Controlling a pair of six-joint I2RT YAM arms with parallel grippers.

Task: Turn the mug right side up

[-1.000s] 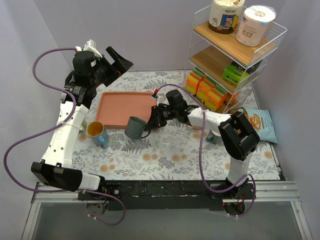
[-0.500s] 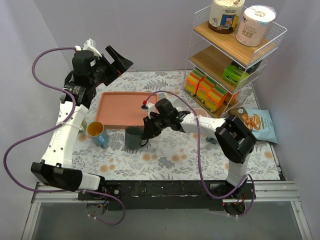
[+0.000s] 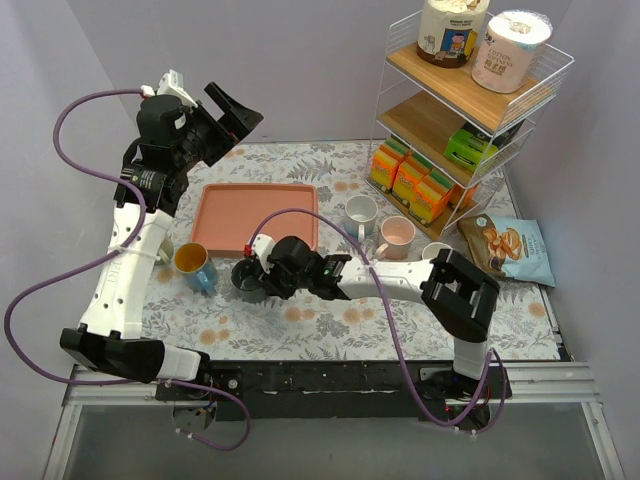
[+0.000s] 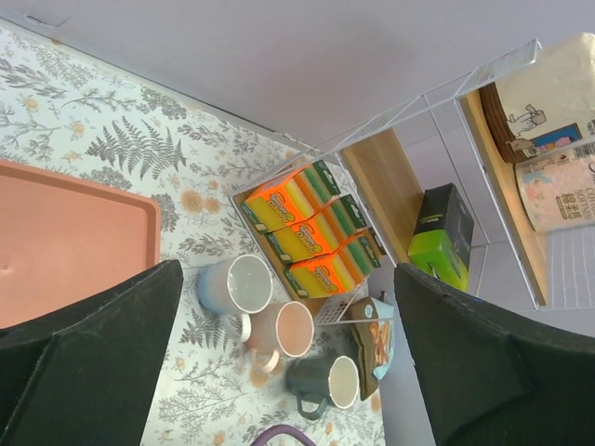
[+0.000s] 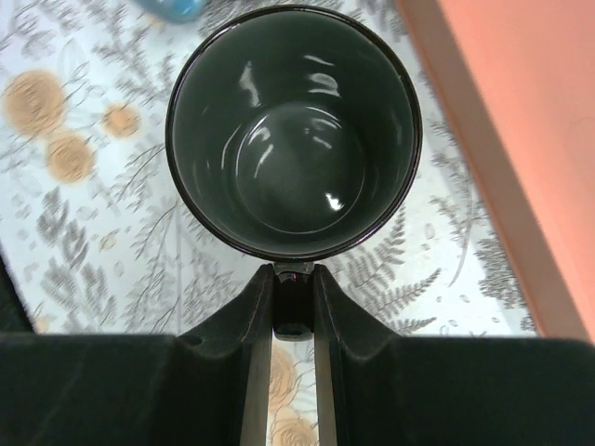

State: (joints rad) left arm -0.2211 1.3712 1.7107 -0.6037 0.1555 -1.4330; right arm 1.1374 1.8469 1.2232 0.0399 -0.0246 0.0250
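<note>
The dark grey mug [image 3: 247, 277] stands upright, mouth up, on the floral cloth just in front of the orange tray. In the right wrist view its glossy inside [image 5: 293, 139] fills the top half. My right gripper [image 3: 266, 281] is shut on the mug's handle [image 5: 294, 302], which sits pinched between the two fingers. My left gripper [image 3: 235, 115] is open and empty, raised high above the back left of the table. In the left wrist view its fingers [image 4: 88, 362] frame the shelf area.
An orange tray [image 3: 255, 215] lies behind the mug. A blue mug with a yellow inside [image 3: 193, 265] stands to its left. A white mug [image 3: 360, 213], a pink mug [image 3: 396, 235] and another dark mug [image 4: 323, 383] stand near the wire shelf [image 3: 460, 120]. A snack bag [image 3: 515, 245] lies at right.
My right gripper has swung the dark mug leftward and turned it from tilted to upright, mouth up, then lowered it onto the cloth. The left arm has barely moved.
</note>
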